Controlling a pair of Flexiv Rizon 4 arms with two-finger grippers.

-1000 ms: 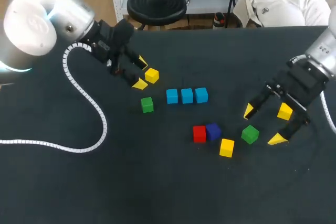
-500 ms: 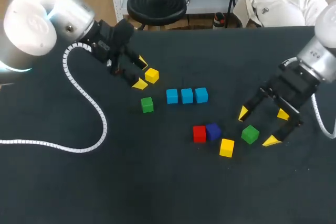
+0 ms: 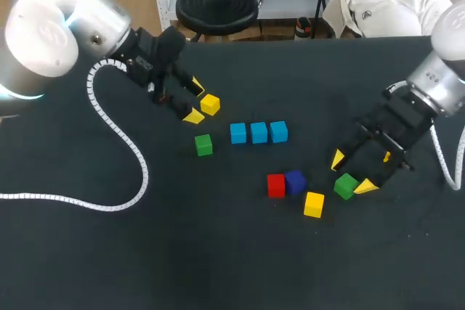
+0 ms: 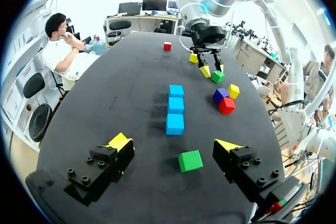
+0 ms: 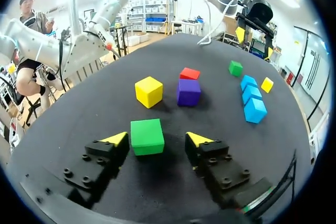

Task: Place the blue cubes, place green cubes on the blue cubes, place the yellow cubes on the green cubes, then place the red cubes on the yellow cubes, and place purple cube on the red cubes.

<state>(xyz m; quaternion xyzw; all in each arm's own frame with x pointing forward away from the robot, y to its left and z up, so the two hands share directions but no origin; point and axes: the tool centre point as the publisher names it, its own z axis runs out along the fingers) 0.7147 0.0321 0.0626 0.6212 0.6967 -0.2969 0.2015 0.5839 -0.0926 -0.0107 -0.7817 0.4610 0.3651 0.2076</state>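
Observation:
Three blue cubes [image 3: 259,133] lie in a row mid-table. My right gripper [image 3: 352,172] is down over a green cube [image 3: 346,185]. Its wrist view shows that green cube [image 5: 147,136] between the open fingers, with a gap on one side. A red cube [image 3: 275,185], a purple cube [image 3: 295,181] and a yellow cube [image 3: 314,204] sit just left of it. My left gripper [image 3: 195,100] hangs open beside another yellow cube [image 3: 210,104], and a second green cube [image 4: 190,160] lies ahead of its fingers. A third yellow cube [image 3: 387,156] is mostly hidden behind the right gripper.
The left arm's white coiled cable [image 3: 116,132] trails across the left of the table. In the left wrist view one more red cube [image 4: 167,46] sits alone at the table's far end. Dark bare table surface [image 3: 218,259] stretches along the front.
My right gripper has moved left and down until it straddles the green cube, and its fingers have drawn closer together. The left arm has not moved.

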